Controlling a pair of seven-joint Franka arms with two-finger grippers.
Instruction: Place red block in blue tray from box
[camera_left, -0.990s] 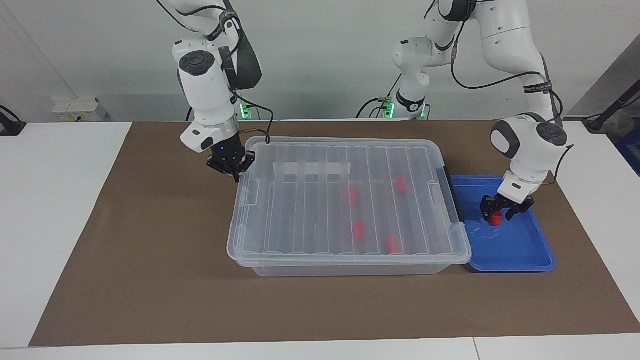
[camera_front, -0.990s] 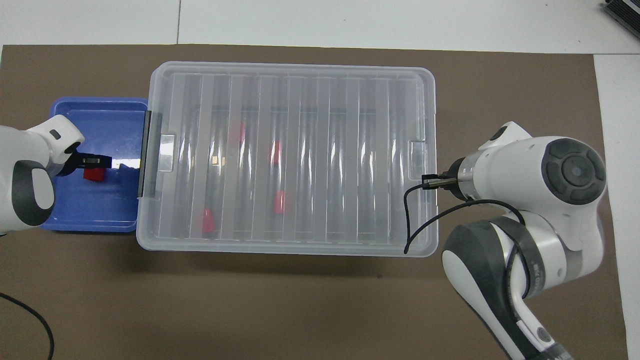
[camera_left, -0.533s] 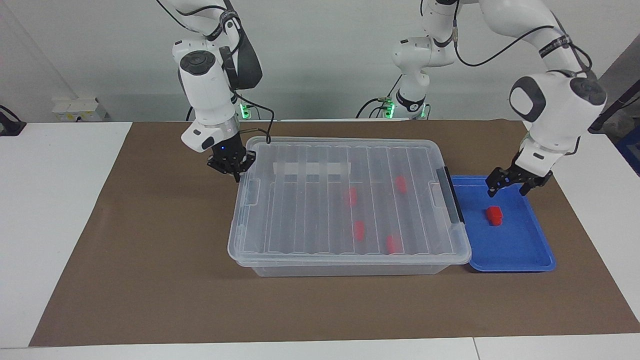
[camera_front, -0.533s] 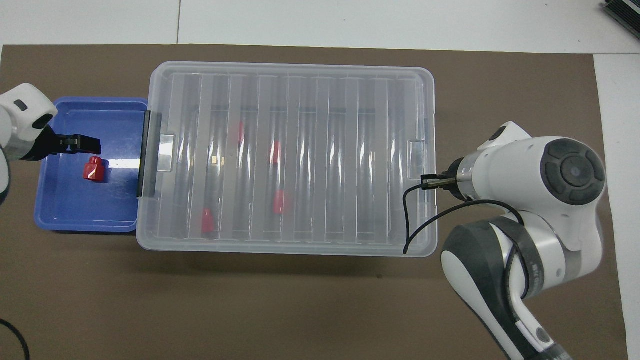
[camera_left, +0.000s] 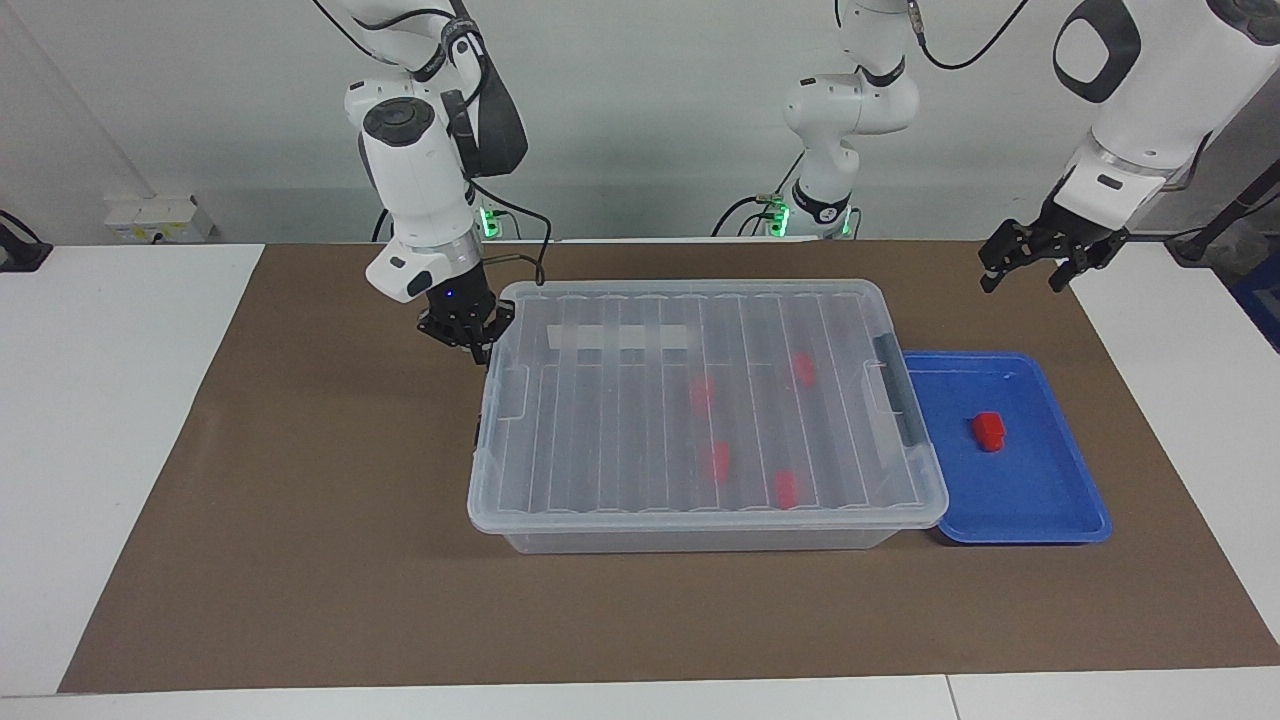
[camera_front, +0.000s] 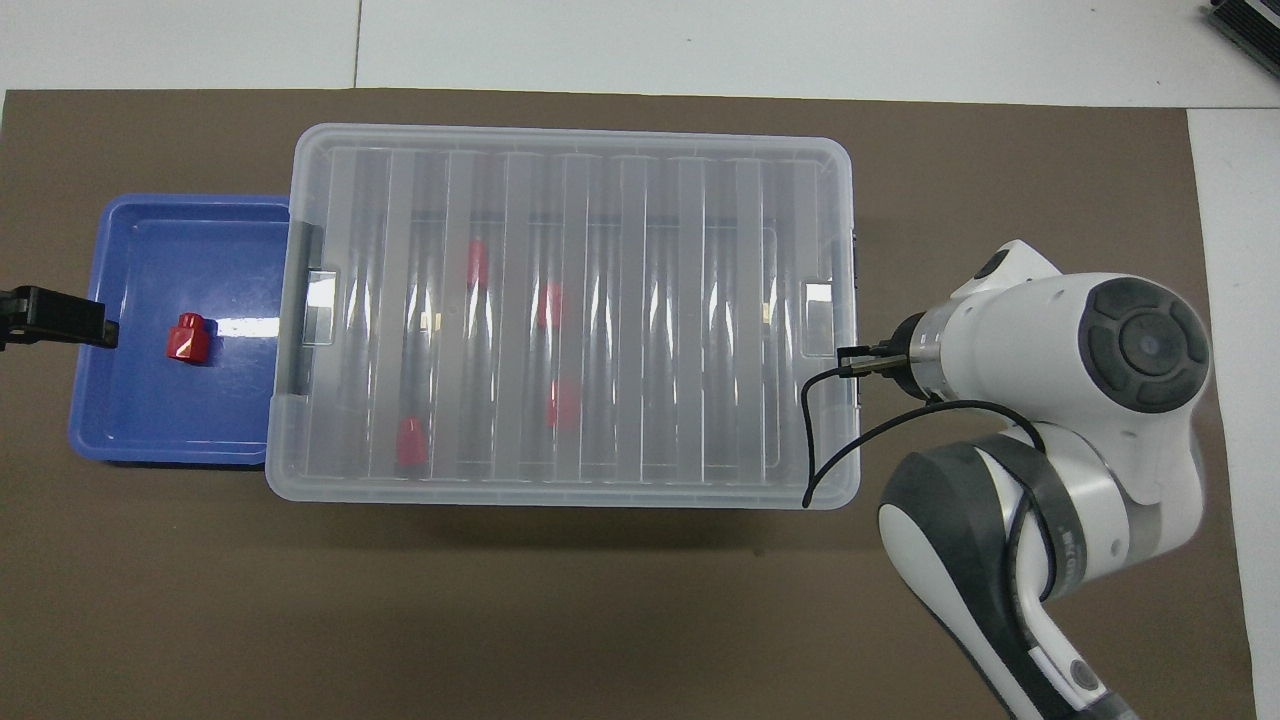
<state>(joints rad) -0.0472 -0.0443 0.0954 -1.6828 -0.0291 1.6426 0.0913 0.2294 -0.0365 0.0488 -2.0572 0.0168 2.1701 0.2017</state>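
Left pincer (camera_left: 1035, 262) now higher, clear of blue tray (camera_left: 1040, 510)

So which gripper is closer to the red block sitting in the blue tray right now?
Left. The left gripper hangs open above the table by the blue tray, well clear of the red block. The right gripper is at the box corner toward the right arm's end.

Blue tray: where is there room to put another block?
The blue tray holds only one red block, near its middle. Bare floor lies all around it, widest along the rim farther from the robots. The edge beside the box is tight. The left gripper hangs above the brown mat, clear of it.
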